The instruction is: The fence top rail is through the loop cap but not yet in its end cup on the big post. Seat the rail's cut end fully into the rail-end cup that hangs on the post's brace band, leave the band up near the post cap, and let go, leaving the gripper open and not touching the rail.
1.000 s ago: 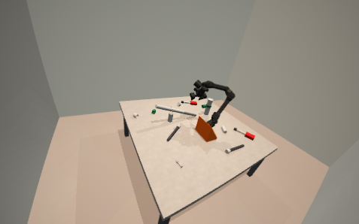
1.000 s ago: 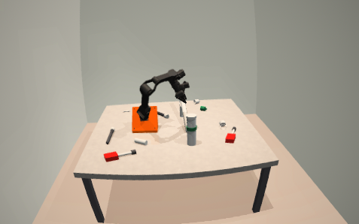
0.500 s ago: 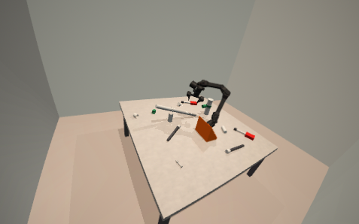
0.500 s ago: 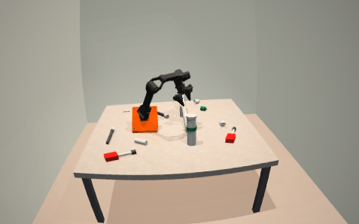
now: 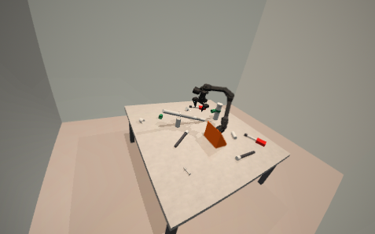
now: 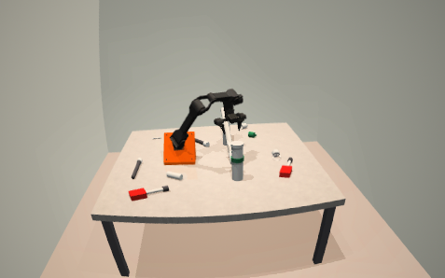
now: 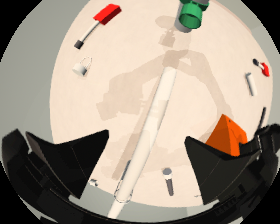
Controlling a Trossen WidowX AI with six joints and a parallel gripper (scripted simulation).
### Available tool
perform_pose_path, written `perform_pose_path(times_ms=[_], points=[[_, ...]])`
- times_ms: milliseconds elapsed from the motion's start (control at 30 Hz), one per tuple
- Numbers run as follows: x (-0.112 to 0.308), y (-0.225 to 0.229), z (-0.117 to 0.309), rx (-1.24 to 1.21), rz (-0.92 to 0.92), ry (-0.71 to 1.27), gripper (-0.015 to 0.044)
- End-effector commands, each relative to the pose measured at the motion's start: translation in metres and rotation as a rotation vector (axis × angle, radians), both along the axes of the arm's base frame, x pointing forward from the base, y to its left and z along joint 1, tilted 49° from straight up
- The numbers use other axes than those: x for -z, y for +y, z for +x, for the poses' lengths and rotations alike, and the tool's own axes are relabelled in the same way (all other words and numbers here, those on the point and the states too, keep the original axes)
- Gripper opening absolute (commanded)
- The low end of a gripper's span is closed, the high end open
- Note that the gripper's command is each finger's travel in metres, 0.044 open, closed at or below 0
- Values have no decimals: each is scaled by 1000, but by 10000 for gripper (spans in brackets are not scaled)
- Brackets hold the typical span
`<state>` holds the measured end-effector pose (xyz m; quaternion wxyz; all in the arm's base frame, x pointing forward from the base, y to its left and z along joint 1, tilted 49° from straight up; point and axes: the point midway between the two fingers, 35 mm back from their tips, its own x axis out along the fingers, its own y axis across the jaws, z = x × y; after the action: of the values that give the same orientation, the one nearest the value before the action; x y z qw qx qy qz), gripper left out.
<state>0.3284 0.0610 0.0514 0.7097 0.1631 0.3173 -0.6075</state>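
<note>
1. Gripper (image 5: pixel 200 107) (image 6: pixel 230 130) (image 7: pixel 147 137): found released, with its fingers spread above the rail and nothing grasped. If closure is made off-centre or askew, the rail may be knocked or rolled by one finger.
2. Rail (image 5: pixel 184 115) (image 6: pixel 228 132) (image 7: pixel 148 132): passed through the loop; its cut end is seen short of the cup (image 5: pixel 213 111) (image 7: pixel 191 19) and appears low. If too little lift is given, the cup's rim or underside may be struck.
3. Alignment: the cup's mouth and the rail are not clearly in line. Jamming could be caused by a push at an angle.
4. Band (image 5: pixel 218 111) (image 6: pixel 237 159): seated about halfway up the post (image 5: pixel 219 105) (image 6: pixel 237 173) (image 7: pixel 182 22). It could be turned or driven down by excess force.
5. Loop: the rail could be drawn out if pulled backward.
6. Release: if seating is shallow, the end may be dropped.
</note>
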Motion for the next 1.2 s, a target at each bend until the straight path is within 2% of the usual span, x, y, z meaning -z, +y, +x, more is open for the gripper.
perform_pose_path(times_ms=[0, 333, 567, 1167], points=[[18, -6, 3, 237, 14, -117, 440], [18, -6, 3, 237, 14, -117, 440], [40, -33, 1, 237, 13, -117, 440], [53, -47, 1, 237, 13, -117, 440]])
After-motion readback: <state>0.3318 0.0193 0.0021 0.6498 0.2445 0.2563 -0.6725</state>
